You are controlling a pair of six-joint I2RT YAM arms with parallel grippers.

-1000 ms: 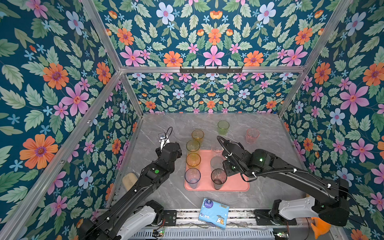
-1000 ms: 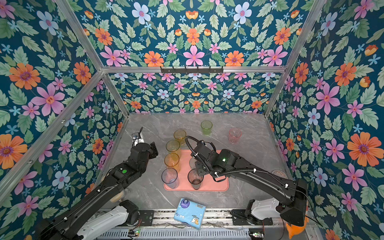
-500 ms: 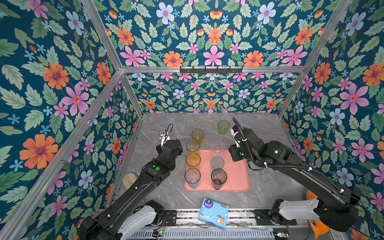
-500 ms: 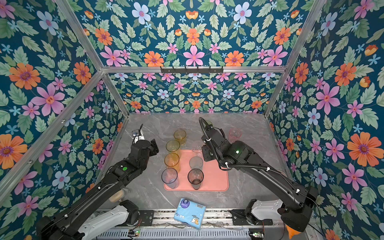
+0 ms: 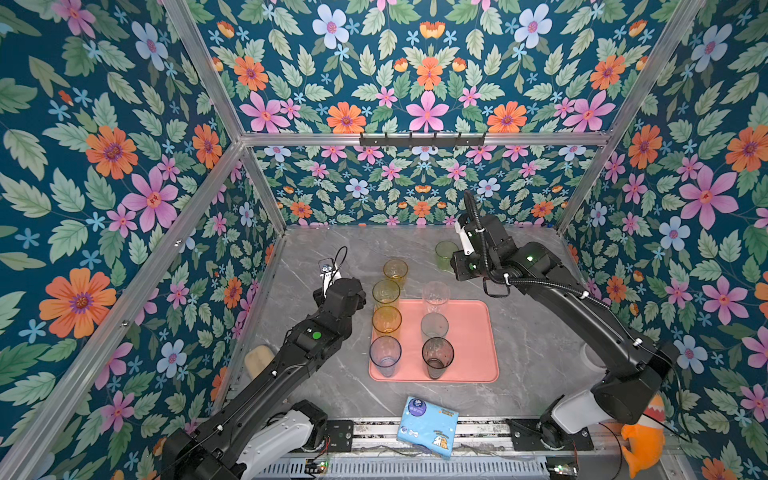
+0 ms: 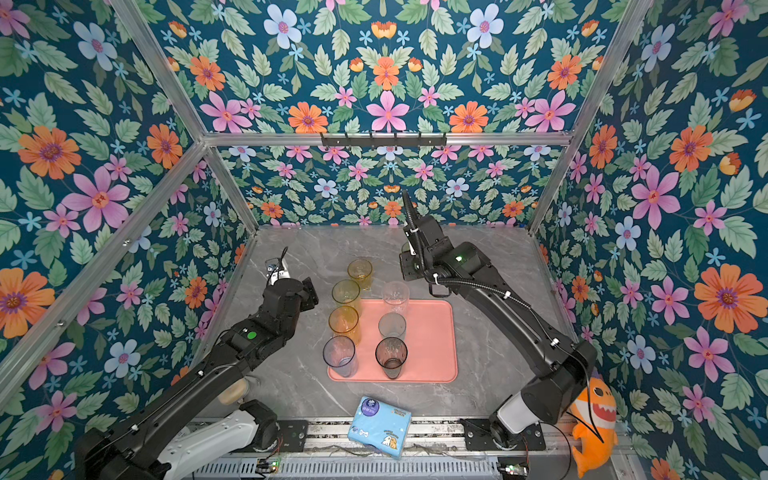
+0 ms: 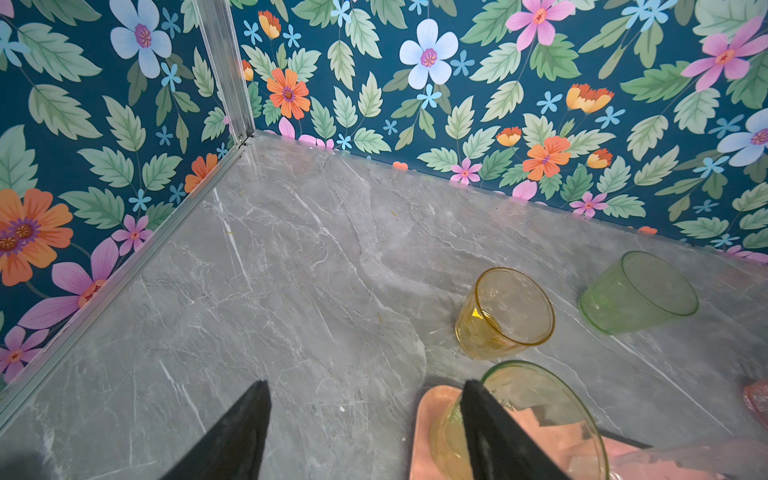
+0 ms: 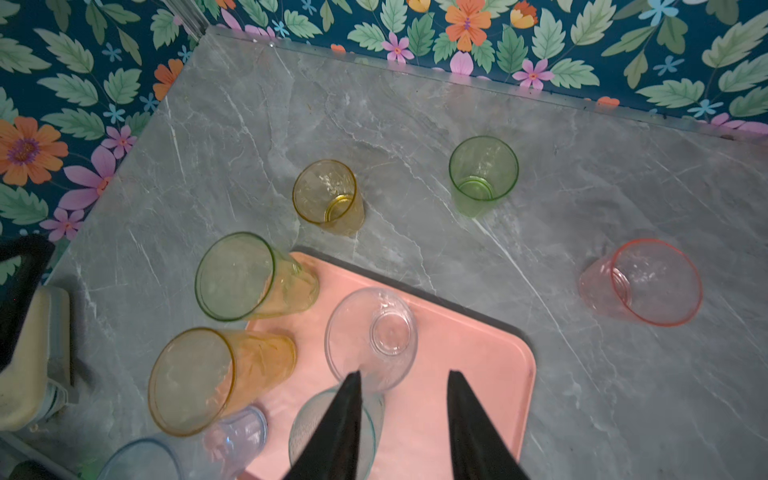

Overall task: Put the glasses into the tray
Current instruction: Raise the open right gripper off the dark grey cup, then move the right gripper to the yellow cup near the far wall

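Right wrist view, Lena: the tray (image 8: 469,361) already holds the clear glass (image 8: 372,332), the tall amber glass (image 8: 195,380) and the yellow-green glass (image 8: 237,276) on its corner. Three stand upright off it on the table (image 8: 374,104): the short amber glass (image 8: 328,197) just beyond the tray's edge, the green glass (image 8: 484,174) farther back, and the pink glass (image 8: 642,282) well apart to the side.

Agreed, Tom. In both top views I count six on the tray, all in its left half, so the right half is bare. The right gripper (image 8: 403,376) is parted and empty, raised near the green glass. The left gripper (image 7: 365,384) is spread wide, empty too, just beside the yellow-green glass.

So the green one is likely next for the right arm?

I'd guess so. Widen the jaws first, since they look too narrow for that rim. Come straight down, close on the wall below the rim so the taper can't slip, carry it high over the clear glass, and set it on the bare half.

And the pink glass?

Hidden under the arm from above, so mind the forearm on the way down.
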